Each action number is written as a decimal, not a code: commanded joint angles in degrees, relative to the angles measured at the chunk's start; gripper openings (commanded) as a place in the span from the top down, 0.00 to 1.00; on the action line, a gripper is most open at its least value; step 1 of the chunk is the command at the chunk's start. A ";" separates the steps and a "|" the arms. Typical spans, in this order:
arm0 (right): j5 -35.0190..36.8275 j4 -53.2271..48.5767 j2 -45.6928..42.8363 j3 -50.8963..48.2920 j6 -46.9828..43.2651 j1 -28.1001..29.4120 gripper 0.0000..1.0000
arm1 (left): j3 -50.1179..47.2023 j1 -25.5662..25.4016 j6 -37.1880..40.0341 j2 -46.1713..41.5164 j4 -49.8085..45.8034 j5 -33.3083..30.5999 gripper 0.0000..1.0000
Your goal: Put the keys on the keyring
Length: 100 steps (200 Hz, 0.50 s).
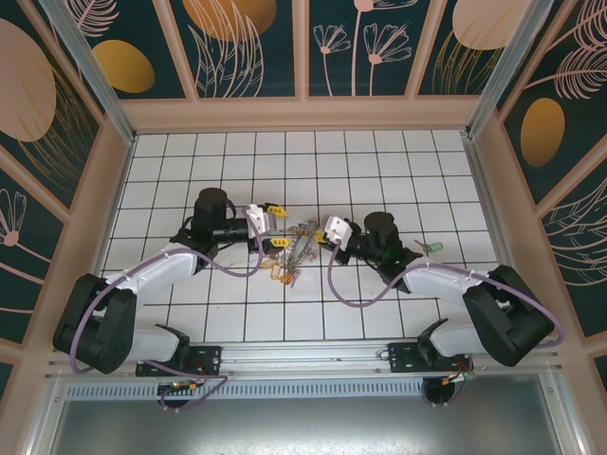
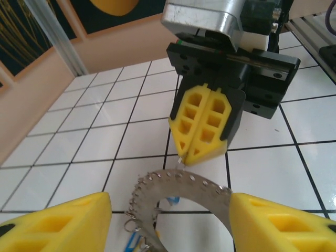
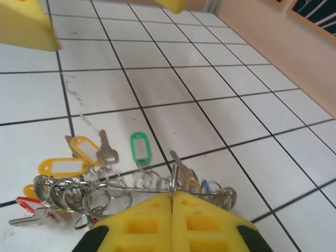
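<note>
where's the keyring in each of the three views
top external: keyring lies mid-table among the keys, hard to make out.
left wrist: keyring is the grey holed arc at bottom centre, inside the open left gripper.
right wrist: keyring is seen edge-on, a thin strip running sideways just beyond the right gripper at bottom centre.
shared landmark: the right gripper's shut yellow fingers pinching a small wire ring at the keyring's rim.

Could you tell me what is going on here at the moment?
The two arms meet at the middle of the tiled table over the keyring. The right gripper is shut on a small wire ring at the keyring's thin edge, while the left gripper is open, straddling the opposite part. The keys, with coloured tags, lie bunched along the keyring; which of them are attached I cannot tell.
</note>
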 commanded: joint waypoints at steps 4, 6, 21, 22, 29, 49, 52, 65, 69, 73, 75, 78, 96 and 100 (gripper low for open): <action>-6.77 3.28 -2.71 2.76 1.30 -0.17 1.00 | 1.81 -0.80 4.92 0.08 -3.62 1.77 0.41; -6.99 3.12 -2.76 2.94 1.26 -0.17 1.00 | 1.74 -0.75 4.92 0.00 -3.56 1.75 0.42; -8.88 2.06 -3.64 3.80 1.34 -0.18 1.00 | 1.45 -1.01 4.74 -0.36 -3.20 1.67 0.45; -8.99 2.03 -3.69 3.86 1.35 -0.18 1.00 | 1.45 -1.06 4.70 -0.37 -3.22 1.70 0.45; -9.79 1.62 -4.12 4.08 1.36 -0.17 1.00 | 1.45 -1.19 4.68 -0.52 -3.37 1.69 0.46; -10.42 0.74 -5.56 4.36 1.45 0.07 1.00 | 1.06 -1.84 4.75 -0.79 -3.33 1.73 0.46; -10.41 0.64 -5.85 4.35 1.46 0.09 1.00 | 0.94 -1.98 4.75 -0.87 -3.20 1.78 0.46; -10.41 -0.12 -6.49 4.44 1.10 0.33 1.00 | 0.31 -2.48 4.72 -1.15 -2.21 1.74 0.47; -10.41 -0.46 -6.70 4.52 0.91 0.50 1.00 | 0.19 -2.60 4.70 -1.21 -1.99 1.79 0.47; -10.37 -0.85 -6.78 4.65 0.66 0.63 1.00 | 0.05 -2.83 4.55 -1.25 -1.72 1.75 0.47; -10.31 -1.12 -6.83 4.69 0.51 0.69 1.00 | 0.00 -2.92 4.46 -1.25 -1.57 1.74 0.48; -10.18 -1.50 -6.89 4.78 0.29 0.86 1.00 | -0.04 -2.99 4.41 -1.17 -1.43 1.67 0.48; -9.93 -3.39 -7.15 5.47 -0.77 1.91 1.00 | 0.23 -3.77 4.37 -0.99 -1.31 1.66 0.51; -9.82 -3.64 -7.12 5.54 -0.92 2.14 1.00 | 0.22 -3.94 4.39 -0.93 -1.31 1.65 0.51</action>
